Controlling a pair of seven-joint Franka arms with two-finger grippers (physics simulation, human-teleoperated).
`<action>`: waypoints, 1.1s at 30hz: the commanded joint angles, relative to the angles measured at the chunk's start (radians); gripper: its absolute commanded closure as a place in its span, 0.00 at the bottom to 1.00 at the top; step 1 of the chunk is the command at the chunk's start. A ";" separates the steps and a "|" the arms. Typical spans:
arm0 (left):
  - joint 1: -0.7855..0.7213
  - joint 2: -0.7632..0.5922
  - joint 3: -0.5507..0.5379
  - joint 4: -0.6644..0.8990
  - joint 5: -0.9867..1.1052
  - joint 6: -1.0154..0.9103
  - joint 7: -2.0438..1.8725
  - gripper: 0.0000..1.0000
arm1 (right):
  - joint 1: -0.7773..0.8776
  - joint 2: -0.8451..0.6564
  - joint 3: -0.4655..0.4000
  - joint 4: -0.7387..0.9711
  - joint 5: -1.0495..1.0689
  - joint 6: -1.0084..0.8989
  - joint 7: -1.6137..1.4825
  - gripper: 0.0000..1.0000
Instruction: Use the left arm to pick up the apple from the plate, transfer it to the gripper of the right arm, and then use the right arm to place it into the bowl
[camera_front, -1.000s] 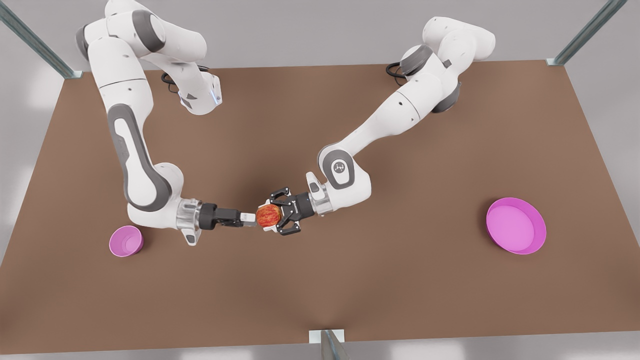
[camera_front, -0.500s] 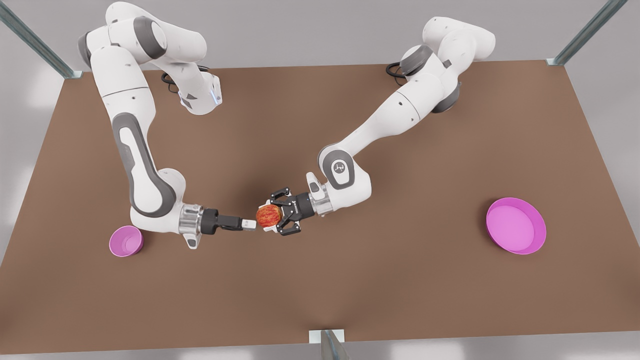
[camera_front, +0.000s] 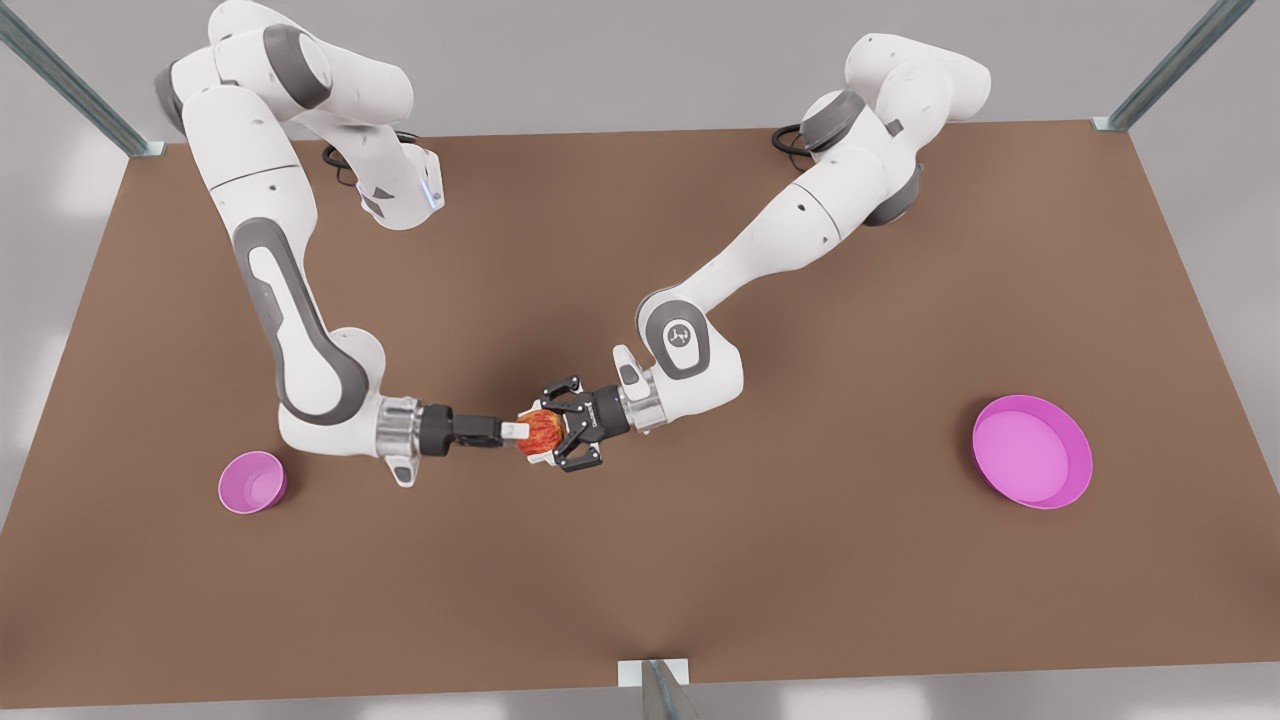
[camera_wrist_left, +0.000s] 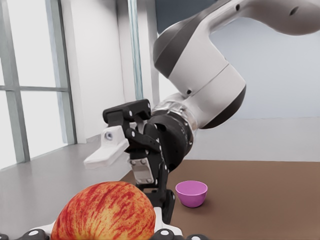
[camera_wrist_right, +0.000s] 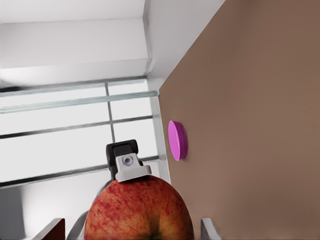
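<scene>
- Brown table (camera_front: 700, 560) had the bowl (camera_front: 252, 482) and plate (camera_front: 1032, 451) far apart.
- Left gripper (camera_front: 553, 437) clamped the apple (camera_front: 540, 431) mid-air.
- Right gripper (camera_front: 512, 430) was spread around that apple, not pinching yet.

Over the middle of the brown table (camera_front: 640, 560), the black splayed-finger left gripper (camera_front: 545, 437) and slim white-tipped right gripper (camera_front: 512, 431) met around the streaked red apple (camera_front: 540, 431), blocking that spot. The small deep pink bowl (camera_front: 252, 482) and wide pink plate (camera_front: 1031, 451) stood well apart, with bare tabletop around each.

No legible text or labels.
</scene>
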 joint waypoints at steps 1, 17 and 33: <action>0.000 -0.002 0.000 0.000 0.003 -0.004 -0.004 0.29 | 0.000 0.000 0.004 -0.003 0.001 -0.001 -0.032 0.00; 0.002 -0.002 0.000 0.000 0.003 -0.004 -0.004 0.29 | 0.025 0.014 0.048 -0.006 0.041 0.014 -0.061 0.00; -0.001 -0.004 0.001 -0.001 0.003 -0.004 -0.015 0.29 | 0.011 0.020 0.048 0.020 0.018 0.009 -0.067 0.00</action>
